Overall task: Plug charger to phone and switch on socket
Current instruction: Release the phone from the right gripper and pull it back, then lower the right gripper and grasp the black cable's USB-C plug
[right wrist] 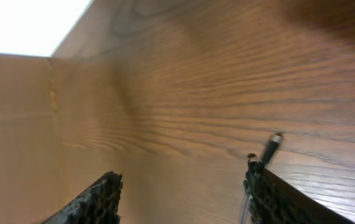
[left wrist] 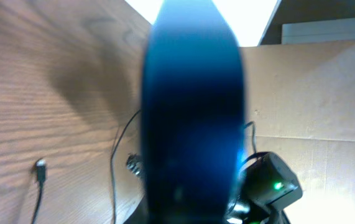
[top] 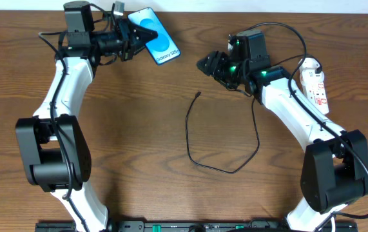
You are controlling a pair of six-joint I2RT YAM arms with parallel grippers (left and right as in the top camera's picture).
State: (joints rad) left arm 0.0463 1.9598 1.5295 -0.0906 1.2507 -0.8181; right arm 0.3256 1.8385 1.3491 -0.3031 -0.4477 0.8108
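We've got left claw [top: 134,37] clenched on phone [top: 156,35], right claw [top: 208,64] released. Limp, light charger [top: 187,129]: we'd pinch its stiff plug tip [top: 198,96], 6 o'clock of right claw.

table [top: 138,129]: brown wood grain | charger [top: 188,135]: black cable looped near centre | socket [top: 316,84]: white, right side

Robotics lab bench is indicated: a white left arm [top: 62,90] and a right arm [top: 293,113] are mounted at a wood-grain table [top: 138,84], which is screened by plain cardboard panels [left wrist: 314,93].
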